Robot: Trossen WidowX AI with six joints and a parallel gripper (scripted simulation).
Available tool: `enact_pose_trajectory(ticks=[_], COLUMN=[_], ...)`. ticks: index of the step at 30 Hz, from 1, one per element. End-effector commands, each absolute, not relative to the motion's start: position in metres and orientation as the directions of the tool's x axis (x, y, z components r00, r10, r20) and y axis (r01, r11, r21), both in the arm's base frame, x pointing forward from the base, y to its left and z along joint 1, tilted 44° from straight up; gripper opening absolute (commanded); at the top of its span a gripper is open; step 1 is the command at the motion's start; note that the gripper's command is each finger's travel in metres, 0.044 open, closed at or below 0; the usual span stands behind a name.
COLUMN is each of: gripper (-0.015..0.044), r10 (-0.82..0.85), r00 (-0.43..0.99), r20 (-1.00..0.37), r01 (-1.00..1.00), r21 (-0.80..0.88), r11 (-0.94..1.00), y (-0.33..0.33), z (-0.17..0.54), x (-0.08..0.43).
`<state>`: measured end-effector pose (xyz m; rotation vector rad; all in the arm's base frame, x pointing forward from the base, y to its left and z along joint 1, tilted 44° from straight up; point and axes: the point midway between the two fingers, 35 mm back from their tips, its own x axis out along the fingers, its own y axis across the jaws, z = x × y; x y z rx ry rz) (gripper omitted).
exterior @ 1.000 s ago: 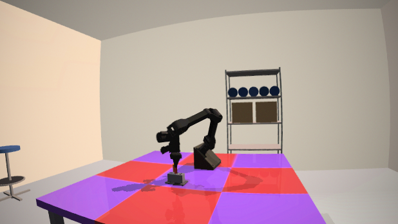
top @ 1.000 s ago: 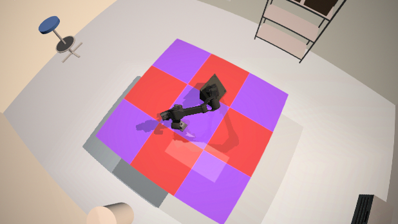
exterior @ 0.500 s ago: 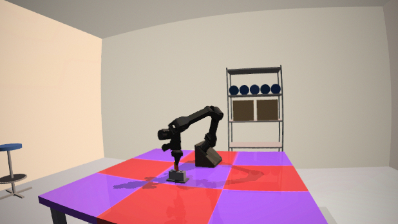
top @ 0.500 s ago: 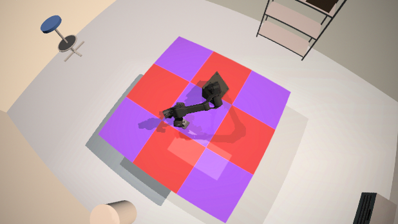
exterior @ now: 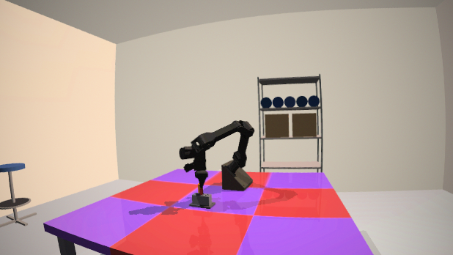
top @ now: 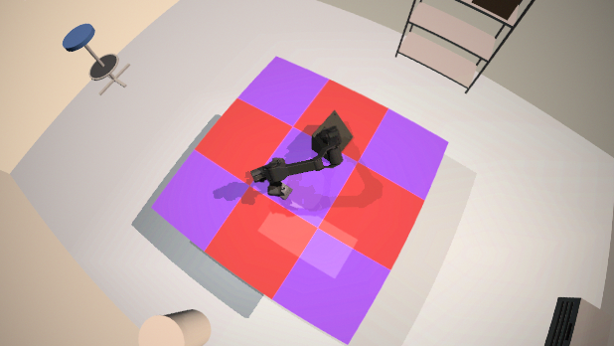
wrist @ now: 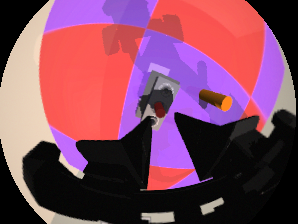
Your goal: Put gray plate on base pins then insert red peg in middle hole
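The gray plate (wrist: 173, 84) looks flat on top of the gray base (wrist: 141, 110) (exterior: 208, 206), with a round pin opening near each end. The red peg (wrist: 159, 109) (exterior: 201, 190) stands upright at the plate's middle, its upper part showing; its exact depth is hard to judge. My gripper (wrist: 162, 117) (exterior: 201, 187) points down just above the plate. Its fingertips stand apart on either side of the peg's top, with gaps visible in the wrist view. The middle hole is hidden by the peg and shadow. The arm covers the peg in the top view.
An orange peg (wrist: 212, 99) stands upright close beside the base, near the right finger in the wrist view. The arm's wedge-shaped mount (top: 343, 130) (exterior: 234, 179) is farther back on the checkered table (top: 238, 249) (exterior: 286, 234). A shelf rack stands beyond the table.
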<state>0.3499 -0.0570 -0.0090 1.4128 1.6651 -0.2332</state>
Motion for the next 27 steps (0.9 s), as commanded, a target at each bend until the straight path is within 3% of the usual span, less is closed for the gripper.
enact_pose_trajectory(ticks=[1,27], gripper=[0.015,0.015], r10=[0.69,0.69], r00=[0.07,0.069], r20=[-0.721,-0.721], r01=[0.86,0.86], r21=[0.394,0.393], r11=[0.325,0.325], y=[-0.059,-0.069], z=[-0.007,0.005], x=[0.35,0.344])
